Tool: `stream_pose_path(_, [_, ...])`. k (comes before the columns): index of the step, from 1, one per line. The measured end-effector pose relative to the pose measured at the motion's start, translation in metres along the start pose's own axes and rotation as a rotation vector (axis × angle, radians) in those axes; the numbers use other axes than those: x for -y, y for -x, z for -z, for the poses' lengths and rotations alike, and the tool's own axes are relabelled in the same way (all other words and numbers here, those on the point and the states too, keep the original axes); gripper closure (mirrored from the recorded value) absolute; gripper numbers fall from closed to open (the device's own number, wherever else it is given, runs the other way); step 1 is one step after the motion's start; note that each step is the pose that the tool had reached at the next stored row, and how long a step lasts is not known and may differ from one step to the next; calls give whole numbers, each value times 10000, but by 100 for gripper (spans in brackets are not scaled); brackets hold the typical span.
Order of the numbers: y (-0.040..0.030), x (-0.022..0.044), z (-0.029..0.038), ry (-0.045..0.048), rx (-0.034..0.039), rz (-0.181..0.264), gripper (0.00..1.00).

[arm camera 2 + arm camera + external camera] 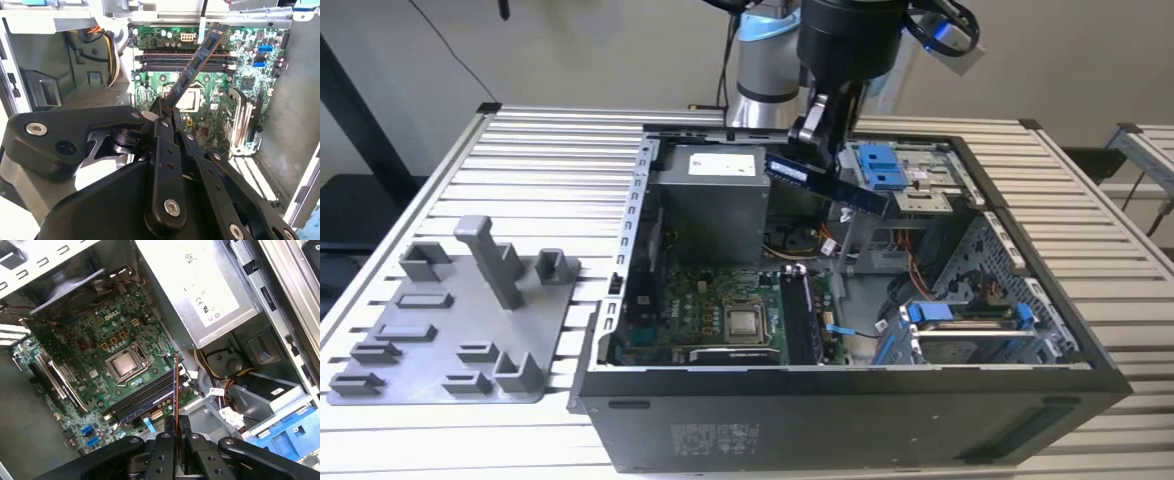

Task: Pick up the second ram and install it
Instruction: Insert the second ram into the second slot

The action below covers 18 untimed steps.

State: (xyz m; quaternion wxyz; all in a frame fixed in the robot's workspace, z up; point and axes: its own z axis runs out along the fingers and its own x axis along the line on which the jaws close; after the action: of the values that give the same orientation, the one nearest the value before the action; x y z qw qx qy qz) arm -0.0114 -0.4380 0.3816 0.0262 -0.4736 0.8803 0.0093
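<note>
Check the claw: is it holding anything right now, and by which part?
Yes. The claw is shut on the second ram, pinching it near the middle. The rest of the board sticks out free over the motherboard.

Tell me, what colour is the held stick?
The ram is dark blue; second wrist view shows it best.

I see a matt black gripper (167, 106), smooth second ram (200, 55), ribbed bare-metal table (547, 160), matt grey plastic tray (447, 345).
</note>
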Motion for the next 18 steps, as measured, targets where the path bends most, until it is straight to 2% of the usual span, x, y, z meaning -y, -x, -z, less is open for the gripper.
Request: stream_pose_path(18, [-10, -14, -15, -96, -14, -1739, 86])
